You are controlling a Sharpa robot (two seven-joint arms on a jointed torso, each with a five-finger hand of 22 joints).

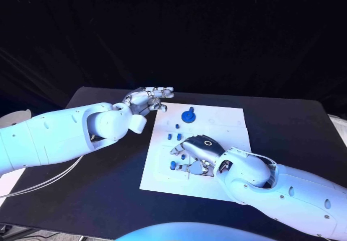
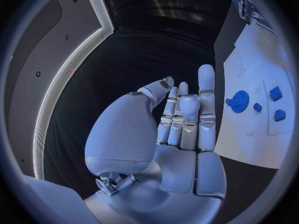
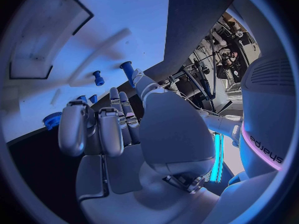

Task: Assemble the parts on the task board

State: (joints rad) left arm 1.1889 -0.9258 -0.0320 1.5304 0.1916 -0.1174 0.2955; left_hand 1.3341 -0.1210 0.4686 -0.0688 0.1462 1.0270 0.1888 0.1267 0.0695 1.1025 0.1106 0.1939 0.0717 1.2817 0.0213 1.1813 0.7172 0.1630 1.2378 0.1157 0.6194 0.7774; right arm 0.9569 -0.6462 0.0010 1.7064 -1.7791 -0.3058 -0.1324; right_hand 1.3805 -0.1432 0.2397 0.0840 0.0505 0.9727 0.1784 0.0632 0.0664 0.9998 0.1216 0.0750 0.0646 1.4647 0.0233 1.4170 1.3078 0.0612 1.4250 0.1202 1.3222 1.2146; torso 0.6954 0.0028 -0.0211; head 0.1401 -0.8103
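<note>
The white task board (image 1: 217,125) lies mid-table. A blue gear (image 1: 188,116) sits near its far edge, with small blue pegs (image 1: 174,135) just nearer; the left wrist view shows the gear (image 2: 238,101) and small blue pieces (image 2: 275,93) on the board (image 2: 249,139). My left hand (image 1: 148,100) hovers over the board's far left corner, fingers extended, holding nothing. My right hand (image 1: 196,152) is well above the board's near half, fingers curled down beside a blue part (image 1: 173,164). In the right wrist view, blue bits (image 3: 87,98) show at its fingertips (image 3: 115,97), and a blue peg (image 3: 127,70) stands beyond; any grip is hidden.
The black table (image 1: 101,165) extends well to the left and right of the board. A white cable (image 1: 43,181) loops off the table's left edge under my left arm. A rectangular recess (image 3: 50,40) is cut in the board beyond my right hand.
</note>
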